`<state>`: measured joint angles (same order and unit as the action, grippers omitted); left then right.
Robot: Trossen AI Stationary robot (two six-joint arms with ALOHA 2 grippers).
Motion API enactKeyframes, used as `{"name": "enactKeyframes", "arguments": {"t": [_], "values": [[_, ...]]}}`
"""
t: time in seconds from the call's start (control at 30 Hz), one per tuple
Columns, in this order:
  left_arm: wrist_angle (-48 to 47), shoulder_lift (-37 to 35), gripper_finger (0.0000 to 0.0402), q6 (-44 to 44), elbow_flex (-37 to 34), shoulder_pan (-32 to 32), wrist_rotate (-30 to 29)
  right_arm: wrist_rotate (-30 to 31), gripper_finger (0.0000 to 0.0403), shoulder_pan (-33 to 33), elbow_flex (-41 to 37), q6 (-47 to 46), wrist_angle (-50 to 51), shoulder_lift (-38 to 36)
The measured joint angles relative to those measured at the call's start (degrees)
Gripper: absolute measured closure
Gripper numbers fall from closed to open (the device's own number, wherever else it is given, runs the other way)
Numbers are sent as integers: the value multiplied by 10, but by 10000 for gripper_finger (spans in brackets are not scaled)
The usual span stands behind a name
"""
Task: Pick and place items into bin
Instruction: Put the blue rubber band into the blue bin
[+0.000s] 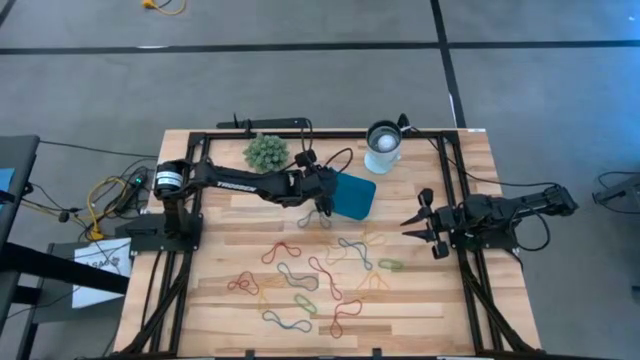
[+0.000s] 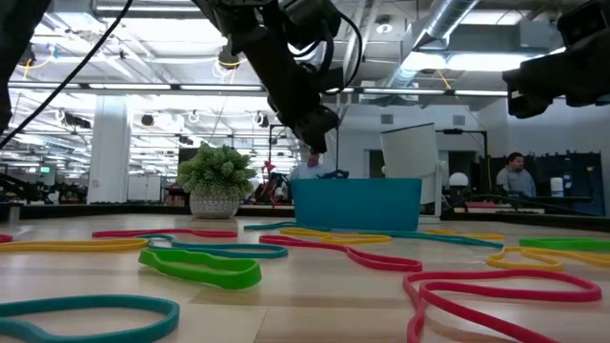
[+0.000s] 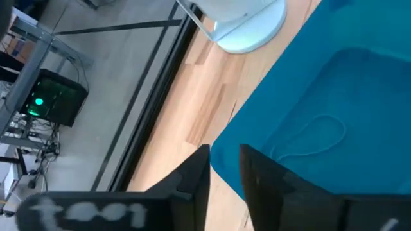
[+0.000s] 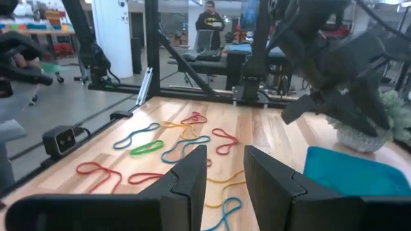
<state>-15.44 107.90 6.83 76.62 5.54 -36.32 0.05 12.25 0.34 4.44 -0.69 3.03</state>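
Note:
The teal bin (image 1: 352, 196) sits on the wooden table at mid-back, and a thin blue band (image 3: 313, 138) lies flat on its floor. Several coloured rubber bands (image 1: 310, 275) lie spread on the table in front of it. My left gripper (image 3: 225, 170) hangs over the bin's left rim, slanting down, open, with nothing between its fingers. It shows above the bin in the low view (image 2: 319, 133). My right gripper (image 1: 412, 225) waits at the table's right, level and open, pointing toward the bands (image 4: 186, 144).
A spiky green plant (image 1: 266, 152) stands behind the left arm. A white cup (image 1: 383, 146) stands just behind the bin. Black frame rails run along the table's back and sides. Bare wood lies left of the bands.

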Motion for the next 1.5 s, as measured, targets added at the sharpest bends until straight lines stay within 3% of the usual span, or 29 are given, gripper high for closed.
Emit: {"name": "enactKeyframes", "arguments": {"t": [0.17, 0.4, 0.6, 0.73, 0.9, 1.03, 1.1, 1.2, 1.3, 1.37, 1.5], "values": [[-100, 0, 311, -10, 35, -24, 22, 0, 303, 0, 0, -48, 0, 0], [-343, 0, 333, -99, 95, -71, 76, 0, 303, 0, 0, -81, 1, 0], [-607, -16, 346, -254, 107, -97, 25, 0, 303, 0, 0, -81, 1, 0], [-667, -58, 347, -314, 78, -107, 9, 0, 303, 0, 0, -80, 2, 0], [-647, -166, 347, -348, 6, -120, 9, 0, 303, 0, 0, -80, 2, 0], [-530, -292, 347, -393, -107, -132, -2, 0, 303, 0, 0, -73, 2, 0], [-394, -346, 347, -405, -180, -134, 16, 0, 303, 0, 0, -58, 2, 0], [-128, -393, 347, -368, -293, -134, 96, 2, 303, 0, 0, -43, 2, 0], [124, -388, 347, -292, -388, -134, 182, 2, 303, 0, 0, -40, 2, 0], [244, -363, 347, -245, -430, -134, 208, 2, 303, 0, 0, -40, 2, 0], [345, -290, 347, -197, -464, -130, 185, 2, 303, 0, 0, -44, 1, 0]]}}
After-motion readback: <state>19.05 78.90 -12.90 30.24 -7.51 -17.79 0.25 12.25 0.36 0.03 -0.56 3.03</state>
